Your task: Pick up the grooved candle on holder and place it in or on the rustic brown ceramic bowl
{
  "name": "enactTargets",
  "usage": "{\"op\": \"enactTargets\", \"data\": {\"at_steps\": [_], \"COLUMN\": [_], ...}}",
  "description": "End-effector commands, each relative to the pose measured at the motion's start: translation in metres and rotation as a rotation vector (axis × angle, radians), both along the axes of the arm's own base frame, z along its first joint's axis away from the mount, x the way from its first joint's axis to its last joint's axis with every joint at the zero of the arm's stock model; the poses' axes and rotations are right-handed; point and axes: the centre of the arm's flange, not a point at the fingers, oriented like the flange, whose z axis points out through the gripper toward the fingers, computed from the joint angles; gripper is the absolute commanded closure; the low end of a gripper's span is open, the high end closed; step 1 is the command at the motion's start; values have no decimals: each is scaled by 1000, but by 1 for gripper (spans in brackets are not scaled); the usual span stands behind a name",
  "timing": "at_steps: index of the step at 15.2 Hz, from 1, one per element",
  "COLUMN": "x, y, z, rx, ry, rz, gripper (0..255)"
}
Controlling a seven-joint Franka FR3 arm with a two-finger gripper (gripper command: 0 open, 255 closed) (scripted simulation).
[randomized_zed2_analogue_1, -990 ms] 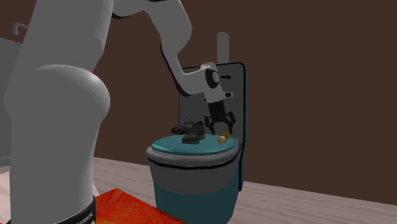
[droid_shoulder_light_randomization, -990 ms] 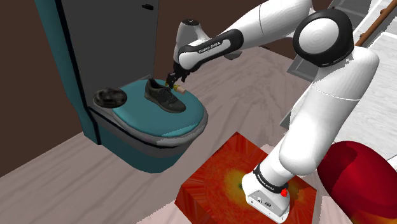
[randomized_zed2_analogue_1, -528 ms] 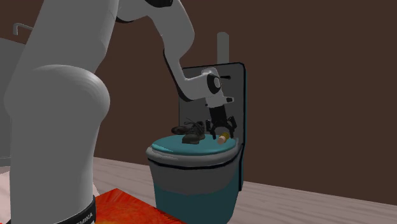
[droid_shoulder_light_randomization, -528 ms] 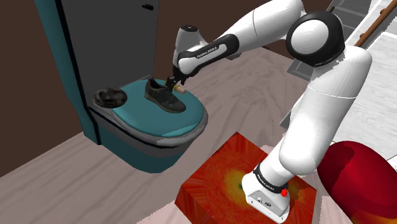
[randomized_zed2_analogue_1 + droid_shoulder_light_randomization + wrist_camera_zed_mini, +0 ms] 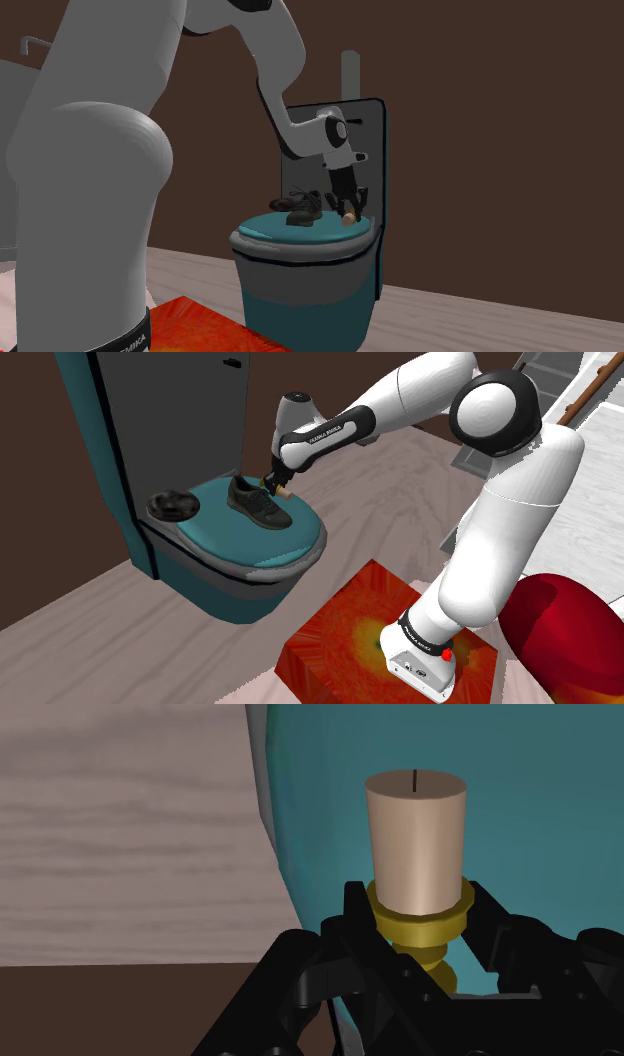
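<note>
My claw [image 5: 418, 922] has dropped and narrowed since a moment ago, clasping the candle [image 5: 415, 834] by its gold holder [image 5: 420, 900]; next, I judge, lift toward the bowl [image 5: 172, 505].

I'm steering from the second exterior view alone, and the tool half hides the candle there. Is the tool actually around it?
Observer: Yes. In the wrist view the tool has its fingers against both sides of the gold holder under the candle.
Operator: Where's the bowl?
Observer: The shoulder view puts the dark bowl on top of the toilet, at that view's left of the black shoe, which lies between it and the candle.
</note>
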Motion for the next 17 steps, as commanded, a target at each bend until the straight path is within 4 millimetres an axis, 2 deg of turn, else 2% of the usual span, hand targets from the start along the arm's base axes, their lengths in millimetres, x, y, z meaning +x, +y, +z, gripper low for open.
{"op": "enactTargets", "data": {"at_steps": [1,6,17], "x": [0,0,0], "y": [0,0,0], "z": [0,0,58], "rx": [0,0,0], "ry": [0,0,0], "rz": [0,0,0], "gripper": [255,255,255]}}
